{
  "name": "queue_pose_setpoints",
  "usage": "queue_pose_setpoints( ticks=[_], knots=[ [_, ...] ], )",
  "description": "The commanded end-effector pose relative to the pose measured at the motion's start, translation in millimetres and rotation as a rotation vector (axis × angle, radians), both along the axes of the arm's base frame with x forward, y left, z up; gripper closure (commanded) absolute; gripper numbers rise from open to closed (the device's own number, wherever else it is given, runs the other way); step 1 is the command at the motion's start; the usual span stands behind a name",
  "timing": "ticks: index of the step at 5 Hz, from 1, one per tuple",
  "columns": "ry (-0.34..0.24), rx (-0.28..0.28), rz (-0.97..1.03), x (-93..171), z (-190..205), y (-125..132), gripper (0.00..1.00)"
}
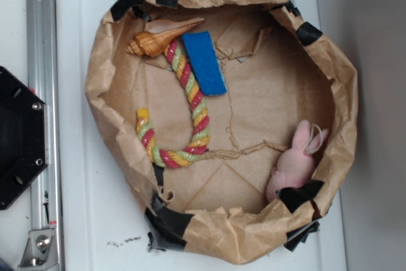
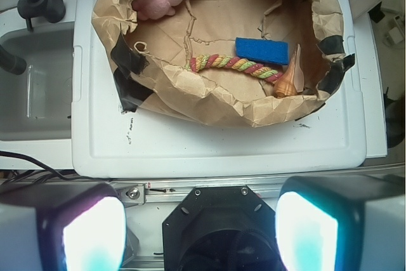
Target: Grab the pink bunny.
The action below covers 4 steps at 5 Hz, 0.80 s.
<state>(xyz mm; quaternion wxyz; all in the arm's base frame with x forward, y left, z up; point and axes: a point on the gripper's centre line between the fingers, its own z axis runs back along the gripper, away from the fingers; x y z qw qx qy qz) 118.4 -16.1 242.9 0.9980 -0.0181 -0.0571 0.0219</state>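
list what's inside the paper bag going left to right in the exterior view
rope toy → blue sponge → pink bunny. The seashell overlaps the rope toy's span near the left, so it is left out of the order.

Robot lab bench, aluminium rail (image 1: 39, 93), black arm base (image 1: 19, 138), white plastic lid (image 2: 209, 150), utility sink (image 2: 32, 87) alongside
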Motion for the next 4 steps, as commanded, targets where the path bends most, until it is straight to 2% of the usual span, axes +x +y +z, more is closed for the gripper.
queue_pose_setpoints(
  ticks=[1, 2, 3, 4],
  knots=[
    [0.0, 0.0, 0.0, 0, 0, 0, 0.0],
    [-0.018, 0.062, 0.082, 34, -25, 5, 0.0],
    [-0.099, 0.014, 0.227, 84, -48, 5, 0.0],
    [-0.158, -0.07, 0.279, 120, -74, 16, 0.0]
  ],
)
